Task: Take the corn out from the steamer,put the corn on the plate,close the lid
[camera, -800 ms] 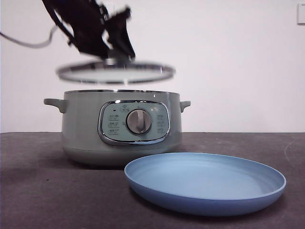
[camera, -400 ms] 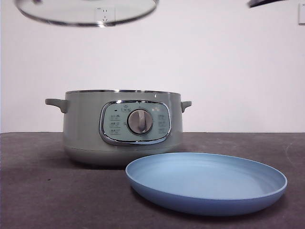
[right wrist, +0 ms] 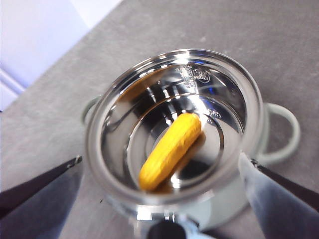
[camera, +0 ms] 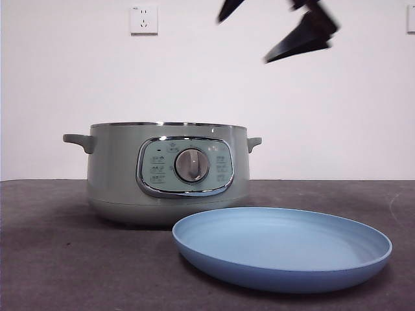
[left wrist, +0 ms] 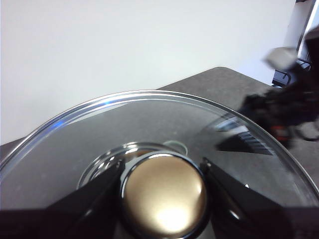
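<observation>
The sage-green steamer [camera: 167, 172] stands uncovered on the table, with the light-blue plate [camera: 283, 249] in front of it to the right. In the right wrist view the yellow corn [right wrist: 169, 149] lies on the shiny bottom of the steamer [right wrist: 172, 127]. My right gripper [right wrist: 160, 160] is open, slanted, high up and to the right of it; in the front view this right gripper [camera: 242, 41] shows as black jaws high above the pot's right side. My left gripper [left wrist: 162, 172] is shut on the knob [left wrist: 164, 196] of the glass lid [left wrist: 99, 129], held up out of the front view.
A dark grey tabletop [camera: 58, 259] carries the pot and the plate. A white wall with a socket [camera: 143, 19] stands behind. The right arm [left wrist: 291, 107] shows blurred in the left wrist view, beyond the lid's rim.
The lid has risen off the steamer and left the top of the front view, held by my left gripper. My right gripper has come down from the top right.
</observation>
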Controlling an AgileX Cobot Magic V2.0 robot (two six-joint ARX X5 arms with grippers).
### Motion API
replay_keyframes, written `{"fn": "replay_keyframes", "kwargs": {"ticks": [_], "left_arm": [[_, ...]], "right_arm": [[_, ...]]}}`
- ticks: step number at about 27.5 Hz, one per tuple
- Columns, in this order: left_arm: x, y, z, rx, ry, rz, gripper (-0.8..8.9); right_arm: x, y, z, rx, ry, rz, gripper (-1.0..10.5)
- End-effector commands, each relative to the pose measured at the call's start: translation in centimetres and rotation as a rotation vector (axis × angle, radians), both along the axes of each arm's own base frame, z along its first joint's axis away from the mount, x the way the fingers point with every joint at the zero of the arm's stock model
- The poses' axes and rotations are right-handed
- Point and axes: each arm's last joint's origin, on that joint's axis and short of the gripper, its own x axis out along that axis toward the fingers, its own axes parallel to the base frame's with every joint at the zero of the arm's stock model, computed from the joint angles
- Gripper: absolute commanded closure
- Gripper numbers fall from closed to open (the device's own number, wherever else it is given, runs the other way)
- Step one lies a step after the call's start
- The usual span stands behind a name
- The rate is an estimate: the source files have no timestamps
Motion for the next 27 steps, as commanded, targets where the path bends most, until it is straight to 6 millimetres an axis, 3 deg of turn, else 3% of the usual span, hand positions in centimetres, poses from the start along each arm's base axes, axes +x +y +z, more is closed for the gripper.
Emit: {"fn": "replay_keyframes", "kwargs": {"ticks": [1, 9, 14, 19, 27], "left_arm": [[-1.8, 0.8, 0.8, -0.008, -0.044, 0.024, 8.21], [-5.5, 2.4, 0.6, -0.009, -0.043, 0.039, 8.21], [-6.9, 3.0, 0.3, -0.008, -0.032, 0.04, 8.21], [-7.1, 3.1, 0.2, 0.002, -0.021, 0.037, 8.22], [-7.1, 3.1, 0.1, 0.008, -0.018, 0.036, 8.22]], "right_arm": [[1.9, 3.0, -0.3, -0.02, 0.005, -0.004, 4.1], [6.6, 9.5, -1.8, -0.164, 0.07, -0.037, 4.1], [8.9, 13.1, -5.8, -0.249, 0.101, -0.054, 4.2], [9.6, 14.2, -9.5, -0.306, 0.154, -0.067, 4.2], [10.3, 14.6, -12.5, -0.361, 0.203, -0.084, 4.5]]}}
